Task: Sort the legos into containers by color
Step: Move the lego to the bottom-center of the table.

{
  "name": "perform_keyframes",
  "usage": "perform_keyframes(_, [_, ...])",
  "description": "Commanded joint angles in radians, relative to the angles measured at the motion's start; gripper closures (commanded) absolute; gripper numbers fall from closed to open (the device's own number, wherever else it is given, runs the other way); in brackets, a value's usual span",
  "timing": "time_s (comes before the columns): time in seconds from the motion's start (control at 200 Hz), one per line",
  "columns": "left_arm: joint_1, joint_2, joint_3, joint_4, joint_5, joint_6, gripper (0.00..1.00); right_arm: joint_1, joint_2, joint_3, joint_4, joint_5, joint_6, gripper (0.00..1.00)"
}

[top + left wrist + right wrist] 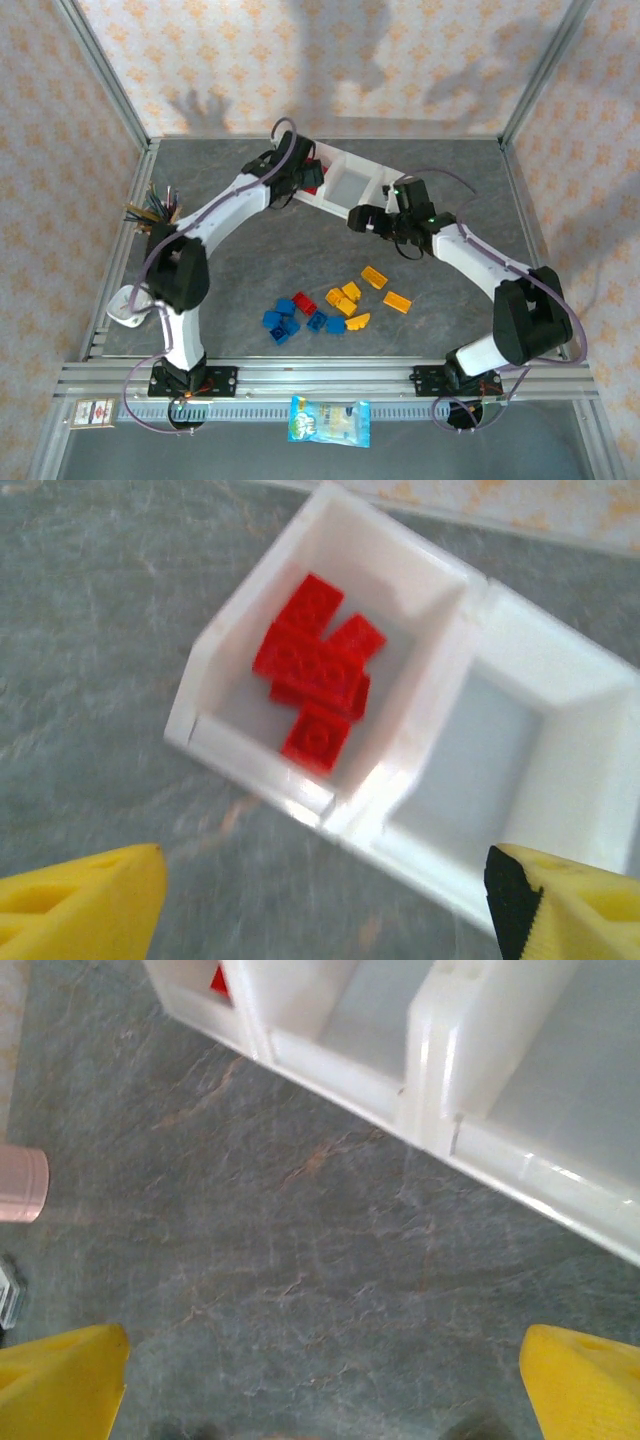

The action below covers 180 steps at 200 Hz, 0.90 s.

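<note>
While the left gripper (pixel 320 885) and right gripper (pixel 320 1365) hang spread, the tray (pixel 352 186) lies askew.
Its long axis runs far-left to near-right.

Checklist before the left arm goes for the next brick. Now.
1. Left gripper released and empty: ok; jaws apart, nothing between them.
2. Red bricks contained: not ok; all but one lie inside the end compartment.
3. Middle compartment free for another color: ok; bare floor.
4. Right gripper open and empty: ok; it hangs over bare tabletop beside the tray.
5. Sorting finished: not ok; loose bricks, blue, yellow-orange and red, lie uncollected near the arm bases.
</note>
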Motion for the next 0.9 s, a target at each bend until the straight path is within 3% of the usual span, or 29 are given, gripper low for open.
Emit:
perform_keyframes(0.0, [-0.043,-0.134,-0.175,0.02,-0.016,-0.02,0.14,0.034,-0.057,-0.02,-0.05,0.028,-0.042,0.0])
perform_keyframes(0.16, [-0.114,-0.269,-0.366,-0.033,-0.041,-0.066,0.14,0.087,-0.075,-0.058,-0.068,0.052,-0.066,0.0])
perform_keyframes(0.375, [-0.224,-0.362,-0.498,-0.096,-0.04,-0.227,0.14,0.136,-0.087,-0.095,-0.077,0.078,-0.068,0.0])
perform_keyframes(0.591, [-0.342,-0.382,-0.575,-0.105,-0.025,-0.383,0.14,0.14,-0.132,-0.159,-0.064,0.093,-0.06,0.0])
perform_keyframes(0.896, [-0.427,-0.34,-0.623,-0.071,0.009,-0.5,0.17,0.121,-0.137,-0.196,-0.042,0.059,-0.051,0.0])
